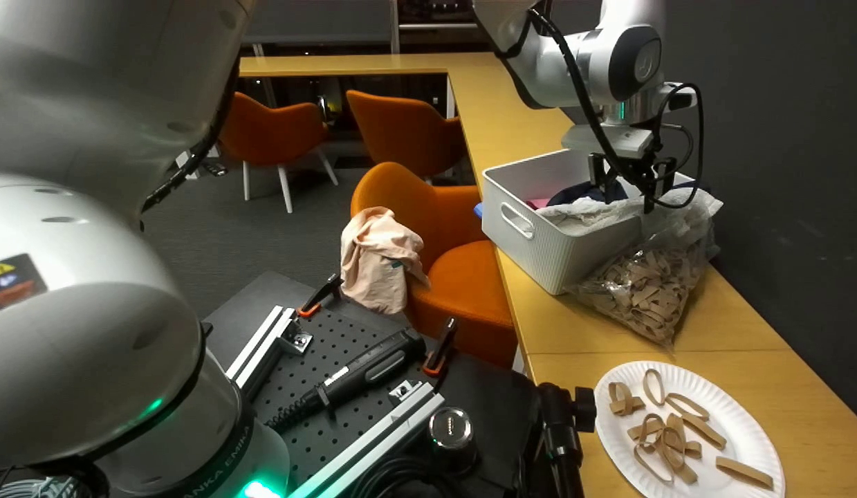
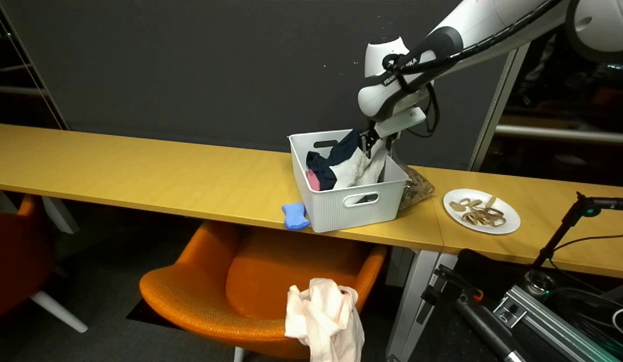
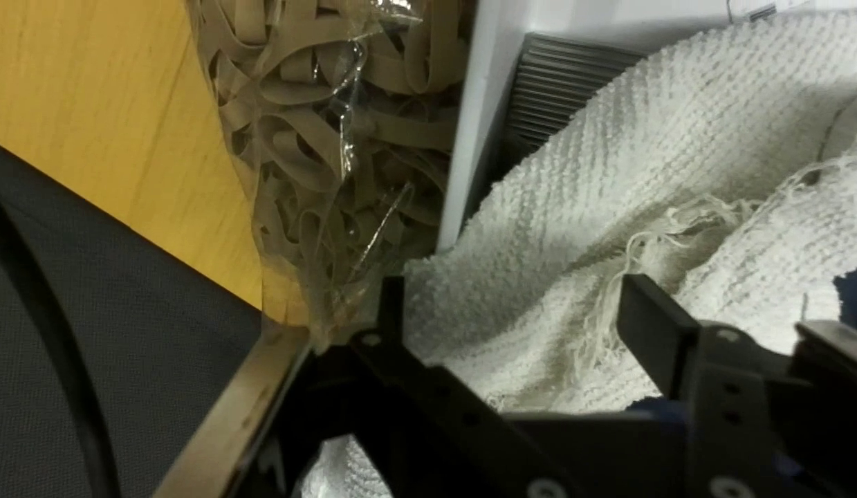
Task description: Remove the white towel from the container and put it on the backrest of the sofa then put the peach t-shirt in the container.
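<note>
The white towel [image 1: 587, 213] lies bunched in the white container [image 1: 573, 259] on the table; both also show in the other exterior picture, towel [image 2: 352, 170] and container [image 2: 336, 216]. In the wrist view the towel [image 3: 594, 173] drapes over the container rim [image 3: 461, 159]. My gripper [image 3: 518, 311] is open above the towel, which shows between its separated fingers. The gripper also shows at the container in both exterior views [image 1: 625, 185] [image 2: 377, 143]. The peach t-shirt [image 1: 380, 256] hangs over the edge of the orange sofa chair [image 1: 470, 277]; the shirt [image 2: 324, 319] shows fully lit.
A navy cloth [image 2: 346, 147] and a pink cloth [image 2: 313, 180] share the container. A clear bag of tan bands [image 1: 639, 290] leans against it. A blue object [image 2: 295, 216] sits beside it. A paper plate [image 1: 615, 443] holds loose bands. A dark wall [image 2: 190, 75] stands behind.
</note>
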{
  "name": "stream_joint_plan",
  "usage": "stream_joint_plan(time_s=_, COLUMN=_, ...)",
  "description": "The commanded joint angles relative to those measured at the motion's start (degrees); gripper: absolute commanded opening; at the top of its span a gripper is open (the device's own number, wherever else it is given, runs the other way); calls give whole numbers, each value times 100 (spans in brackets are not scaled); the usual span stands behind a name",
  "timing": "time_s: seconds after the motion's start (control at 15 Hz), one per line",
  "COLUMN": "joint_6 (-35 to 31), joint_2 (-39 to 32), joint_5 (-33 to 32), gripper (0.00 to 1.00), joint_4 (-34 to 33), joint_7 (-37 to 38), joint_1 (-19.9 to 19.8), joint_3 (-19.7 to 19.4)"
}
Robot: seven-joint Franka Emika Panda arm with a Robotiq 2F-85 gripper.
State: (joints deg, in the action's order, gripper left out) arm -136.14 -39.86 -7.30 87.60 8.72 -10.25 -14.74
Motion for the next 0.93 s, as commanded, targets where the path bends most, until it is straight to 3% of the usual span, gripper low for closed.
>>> stream_joint_plan(time_s=0.0, joint_6=42, joint_2=-65, joint_5=-119, gripper=78, joint_4=-63, joint_7=87, joint_1=-1, joint_3=-83)
stream_joint_plan(time_s=0.07, joint_6=42, joint_2=-84, joint_5=-120, gripper=73, joint_4=-71, joint_7=89, joint_1=-8, joint_3=-93)
stream_joint_plan(time_s=0.27, joint_6=34, joint_2=-132, joint_5=-116, gripper=43, joint_4=-76, joint_7=94, joint_1=-27, joint_3=-122)
stream_joint_plan(time_s=0.4, joint_6=20, joint_2=-95, joint_5=-126, gripper=36, joint_4=-40, joint_7=98, joint_1=-18, joint_3=-147)
stream_joint_plan(time_s=0.53, joint_6=16, joint_2=-19, joint_5=-159, gripper=33, joint_4=9, joint_7=107, joint_1=9, joint_3=-186)
stream_joint_plan(time_s=0.73, joint_6=13, joint_2=83, joint_5=-204, gripper=43, joint_4=54, joint_7=111, joint_1=35, joint_3=-226)
stream_joint_plan(time_s=0.87, joint_6=9, joint_2=127, joint_5=-225, gripper=44, joint_4=60, joint_7=115, joint_1=40, joint_3=-240)
